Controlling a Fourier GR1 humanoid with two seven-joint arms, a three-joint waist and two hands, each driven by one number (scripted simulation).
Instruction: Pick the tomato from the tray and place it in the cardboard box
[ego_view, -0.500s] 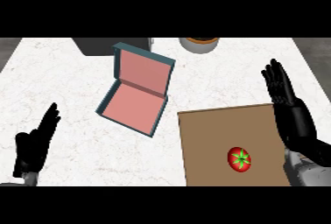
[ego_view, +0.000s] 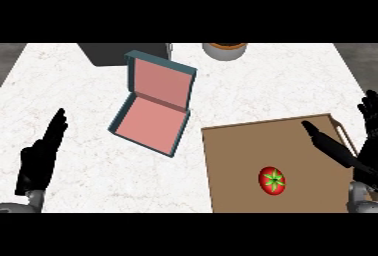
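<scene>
Now: right hand (ego_view: 347, 155) open, fingers straight, over tray (ego_view: 229, 150) right edge; to grasp well, bring it left & down w/ fingers bracketing tomato (ego_view: 272, 180) near tray's front edge.

The right hand (ego_view: 353, 150) runs off the right edge of the head view: only the thumb over the tray (ego_view: 236, 170) and some fingertips at the edge show, the palm mostly cut away, and its forearm is clipped at the lower right corner. The tray's near side is cut off by the lower band, so its front rim cannot be seen. The left hand (ego_view: 40, 155) shows whole, but its forearm is cut at the lower left. At the far edge of the tabletop (ego_view: 88, 190), a dark grey block (ego_view: 122, 52) and a round orange-topped vessel (ego_view: 225, 50) are cropped by the upper band; what they are cannot be told.
</scene>
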